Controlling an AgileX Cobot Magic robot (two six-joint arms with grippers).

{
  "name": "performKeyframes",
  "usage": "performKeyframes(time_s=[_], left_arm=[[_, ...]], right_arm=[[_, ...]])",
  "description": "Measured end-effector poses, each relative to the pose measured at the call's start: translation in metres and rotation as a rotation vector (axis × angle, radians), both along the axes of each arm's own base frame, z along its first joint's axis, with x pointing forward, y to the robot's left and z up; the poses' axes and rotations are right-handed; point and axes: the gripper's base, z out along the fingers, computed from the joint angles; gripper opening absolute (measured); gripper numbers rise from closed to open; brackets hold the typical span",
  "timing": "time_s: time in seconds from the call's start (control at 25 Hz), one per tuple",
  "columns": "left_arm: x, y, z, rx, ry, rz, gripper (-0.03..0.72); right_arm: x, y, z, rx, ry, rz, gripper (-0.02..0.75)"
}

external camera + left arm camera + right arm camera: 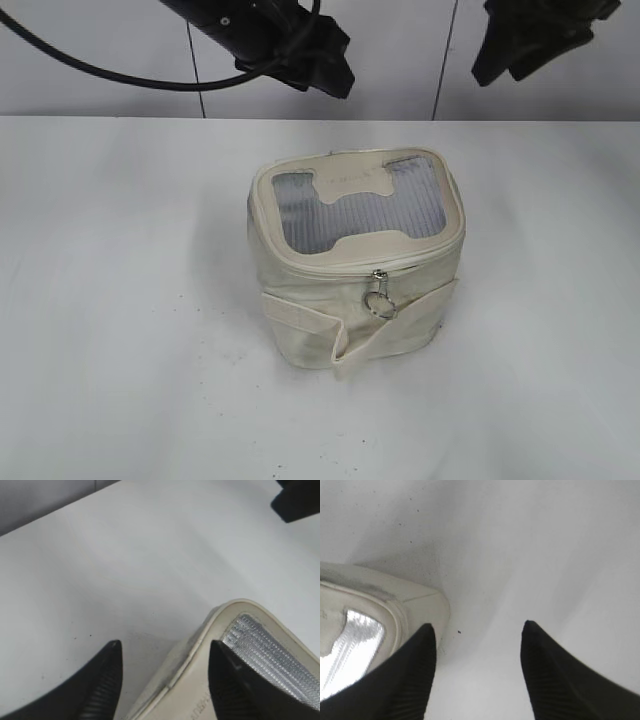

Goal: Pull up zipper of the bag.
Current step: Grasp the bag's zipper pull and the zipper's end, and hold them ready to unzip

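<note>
Overhead, the left gripper [164, 652] and the right gripper [477, 632] both hang with fingers spread, holding nothing. Below and between them the small boxy cream faux-leather bag [355, 275] stands on the white worktop [120, 300], its cream zipper [379, 281] facing front with its ring pull hanging.

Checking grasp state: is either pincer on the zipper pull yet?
No: both pincers hang above the bag, clear of the ring pull.

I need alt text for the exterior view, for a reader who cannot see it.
A small cream bag stands on a white table, its zipper slider and ring pull at the front. Two black grippers, left and right, hang above it, touching nothing.
</note>
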Motion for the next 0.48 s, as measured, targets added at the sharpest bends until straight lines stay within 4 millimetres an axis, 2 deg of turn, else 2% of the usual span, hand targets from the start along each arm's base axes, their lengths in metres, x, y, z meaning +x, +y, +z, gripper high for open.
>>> performKeyframes(time_s=[0.2,0.48], left_arm=[[0.021,-0.023,-0.016,0.015,0.075,-0.101,0.428],[0.035,-0.047,-0.048,-0.031,0.179,-0.224,0.428]], right_arm=[[-0.023,-0.02,-0.007,-0.013,0.071,-0.029,0.428],[-0.061,-0.025,-0.022,-0.03,0.162,0.012,0.428]])
